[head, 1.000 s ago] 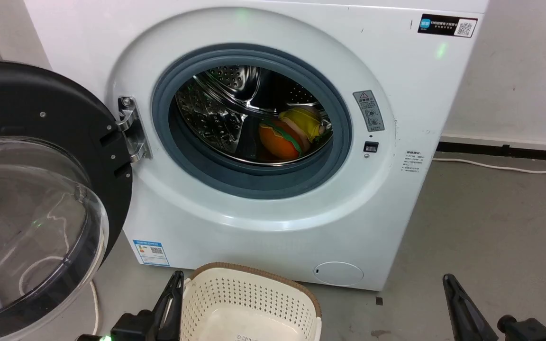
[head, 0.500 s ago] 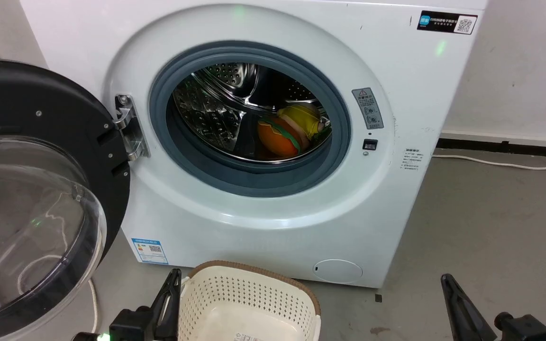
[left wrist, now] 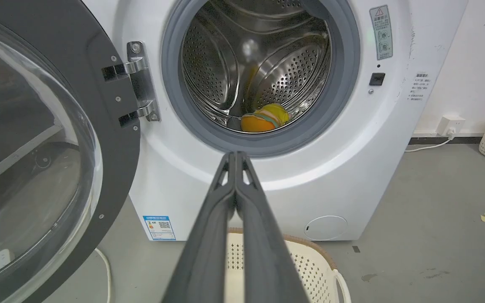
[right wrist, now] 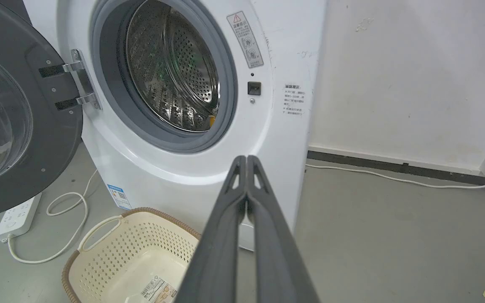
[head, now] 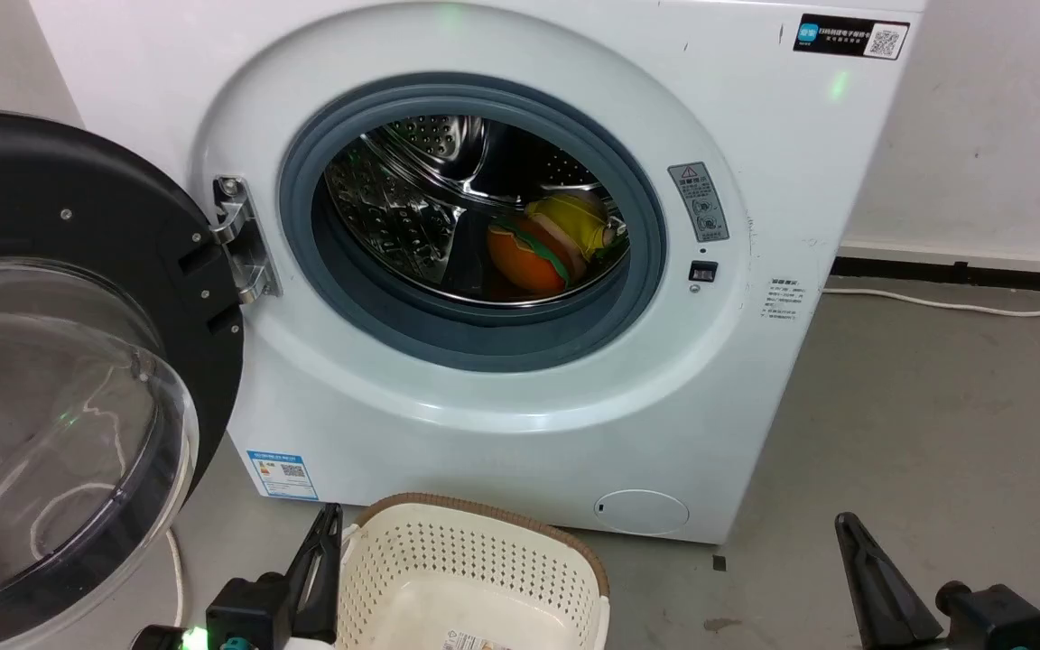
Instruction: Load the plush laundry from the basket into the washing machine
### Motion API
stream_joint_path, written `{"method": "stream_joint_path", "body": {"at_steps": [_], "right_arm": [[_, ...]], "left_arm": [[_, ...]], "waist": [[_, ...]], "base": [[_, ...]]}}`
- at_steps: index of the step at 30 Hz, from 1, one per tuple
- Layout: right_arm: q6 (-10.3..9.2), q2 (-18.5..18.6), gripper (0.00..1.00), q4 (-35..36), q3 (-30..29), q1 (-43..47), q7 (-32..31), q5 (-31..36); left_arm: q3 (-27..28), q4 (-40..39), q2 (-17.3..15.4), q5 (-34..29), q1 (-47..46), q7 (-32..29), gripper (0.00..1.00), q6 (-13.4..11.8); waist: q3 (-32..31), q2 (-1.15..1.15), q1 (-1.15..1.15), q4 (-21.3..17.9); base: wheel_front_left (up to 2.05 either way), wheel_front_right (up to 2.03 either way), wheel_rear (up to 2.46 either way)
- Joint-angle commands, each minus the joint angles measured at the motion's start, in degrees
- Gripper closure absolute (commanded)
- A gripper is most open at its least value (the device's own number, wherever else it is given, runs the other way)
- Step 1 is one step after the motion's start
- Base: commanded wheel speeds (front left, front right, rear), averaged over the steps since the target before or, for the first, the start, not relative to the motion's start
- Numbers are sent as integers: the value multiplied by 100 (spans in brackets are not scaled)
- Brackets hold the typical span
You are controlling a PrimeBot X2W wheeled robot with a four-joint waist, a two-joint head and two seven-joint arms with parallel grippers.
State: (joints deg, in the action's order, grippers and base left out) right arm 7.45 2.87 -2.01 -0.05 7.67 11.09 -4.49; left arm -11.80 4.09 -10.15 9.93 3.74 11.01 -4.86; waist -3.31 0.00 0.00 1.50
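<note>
Only the head camera has dipped a little: the plush laundry lies at four o'clock in the washing machine drum, the basket holds no toy, and the left gripper and right gripper jaws are closed on nothing, so loading looks done.

We see a bare laundry corner. A washing machine stands centre frame, with grey floor lower right and white wall upper right.
</note>
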Motion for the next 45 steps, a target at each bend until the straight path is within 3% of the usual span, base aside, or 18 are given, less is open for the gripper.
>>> {"method": "stream_joint_path", "body": {"at_steps": [1,45], "right_arm": [[1,-1,100,32,0,-97,-31,37],[2,0,100,113,2,-418,-548,235]], "left_arm": [[48,-35,17,-59,-66,-31,100,18],[591,-214,358,-507,-214,-545,100,243]], "waist": [[3,0,0,-1],[160,0,0,-72]], "base": [[0,0,0],[0,0,0]]}}
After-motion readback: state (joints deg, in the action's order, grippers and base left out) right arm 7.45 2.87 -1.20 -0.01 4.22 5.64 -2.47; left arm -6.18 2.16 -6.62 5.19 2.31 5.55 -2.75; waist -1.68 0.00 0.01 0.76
